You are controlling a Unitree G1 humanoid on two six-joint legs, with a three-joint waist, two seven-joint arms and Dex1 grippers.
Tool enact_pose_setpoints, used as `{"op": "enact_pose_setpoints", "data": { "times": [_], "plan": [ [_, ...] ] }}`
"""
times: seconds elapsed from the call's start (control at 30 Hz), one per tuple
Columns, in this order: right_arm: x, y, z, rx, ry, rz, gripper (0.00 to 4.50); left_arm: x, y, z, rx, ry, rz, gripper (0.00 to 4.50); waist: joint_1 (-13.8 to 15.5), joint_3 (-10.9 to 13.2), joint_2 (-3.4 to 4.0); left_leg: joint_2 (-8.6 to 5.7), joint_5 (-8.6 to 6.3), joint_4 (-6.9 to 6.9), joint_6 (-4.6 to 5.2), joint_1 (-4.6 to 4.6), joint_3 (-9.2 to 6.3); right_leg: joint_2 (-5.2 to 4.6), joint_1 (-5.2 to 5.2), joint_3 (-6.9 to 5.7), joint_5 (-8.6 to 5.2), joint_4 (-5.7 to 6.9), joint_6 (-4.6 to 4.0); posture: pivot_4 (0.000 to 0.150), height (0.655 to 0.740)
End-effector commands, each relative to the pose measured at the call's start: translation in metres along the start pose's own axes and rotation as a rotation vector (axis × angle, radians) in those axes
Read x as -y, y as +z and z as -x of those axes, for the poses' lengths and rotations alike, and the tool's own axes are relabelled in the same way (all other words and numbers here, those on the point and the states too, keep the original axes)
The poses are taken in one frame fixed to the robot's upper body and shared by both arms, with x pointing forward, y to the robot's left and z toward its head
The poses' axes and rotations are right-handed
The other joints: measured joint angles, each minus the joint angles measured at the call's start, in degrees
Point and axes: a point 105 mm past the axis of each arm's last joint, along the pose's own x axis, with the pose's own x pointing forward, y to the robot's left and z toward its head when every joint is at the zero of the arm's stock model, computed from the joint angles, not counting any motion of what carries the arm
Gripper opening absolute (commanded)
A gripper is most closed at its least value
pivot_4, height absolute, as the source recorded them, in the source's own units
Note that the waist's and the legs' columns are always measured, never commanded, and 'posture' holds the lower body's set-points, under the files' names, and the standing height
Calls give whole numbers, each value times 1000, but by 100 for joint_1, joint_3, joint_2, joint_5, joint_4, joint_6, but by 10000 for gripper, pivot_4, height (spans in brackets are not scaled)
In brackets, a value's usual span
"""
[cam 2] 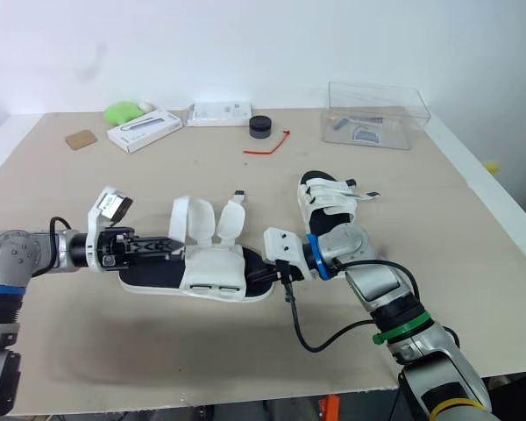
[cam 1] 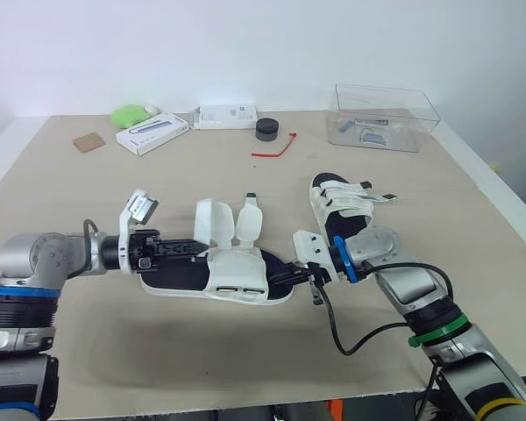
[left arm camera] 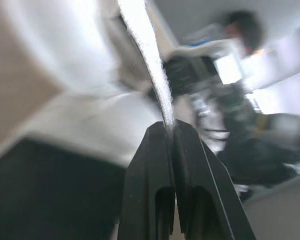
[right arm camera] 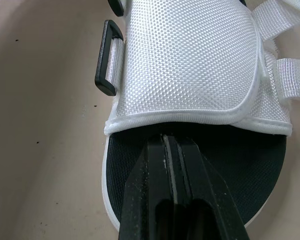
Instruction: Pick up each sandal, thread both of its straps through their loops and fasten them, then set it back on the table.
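Both hands are on the open sandal (cam 1: 237, 270), lying mid-bench (cam 1: 202, 351): left hand (left arm camera: 169, 127) is pinched shut on a white strap (left arm camera: 149, 60), right hand (right arm camera: 165, 141) is closed, tucked into the toe, probably for steadying.

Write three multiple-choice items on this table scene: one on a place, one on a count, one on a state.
1. Where does the clear box stand on the table?
A. at the far right corner
B. between the sandals
C. at the near left edge

2. How many sandals are in view?
A. one
B. two
C. three

3. How do the flaps of the near sandal stand?
A. fastened flat
B. open and raised
C. tucked under the sole

Key:
1 A: the box stands at the far right corner, beyond the far sandal.
2 B: the near sandal and the far sandal are the only two.
3 B: the white flaps stand up off the footbed, unfastened.
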Motion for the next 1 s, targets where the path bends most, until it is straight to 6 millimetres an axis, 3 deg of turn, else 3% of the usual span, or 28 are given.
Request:
{"op": "enact_pose_setpoints", "data": {
  "times": [0.03, 0.27, 0.6, 1.0],
  "plan": [
    [-4, -6, 2, -31, 8, -8, 0, 13, 2, -6, 7, -24, -40, 606, 0, 0, 0, -2, 0, 0, 0, 0, 0, -1, 0, 0, 0, 0, 1, 1500, 7400],
    [-5, -6, 1, -32, 8, -8, 0, 13, -22, -11, -83, -5, -65, 606, -1, 0, 0, -3, 0, -1, -3, 0, -1, -3, 0, 0, 0, 0, -1, 1500, 7400],
    [-5, -6, 1, -35, 3, -12, 0, 6, -31, -18, -96, 3, -98, 606, 1, 0, 0, -9, 2, -1, -7, 2, 0, -3, 1, -1, 0, -1, 0, 1500, 7400],
    [-6, -6, -1, -29, 3, -13, 0, 11, -38, -25, -137, -33, -137, 606, 0, 0, 0, -9, 2, -2, -7, 2, -1, -2, 2, -1, -1, -1, 0, 1500, 7400]
  ]
}}
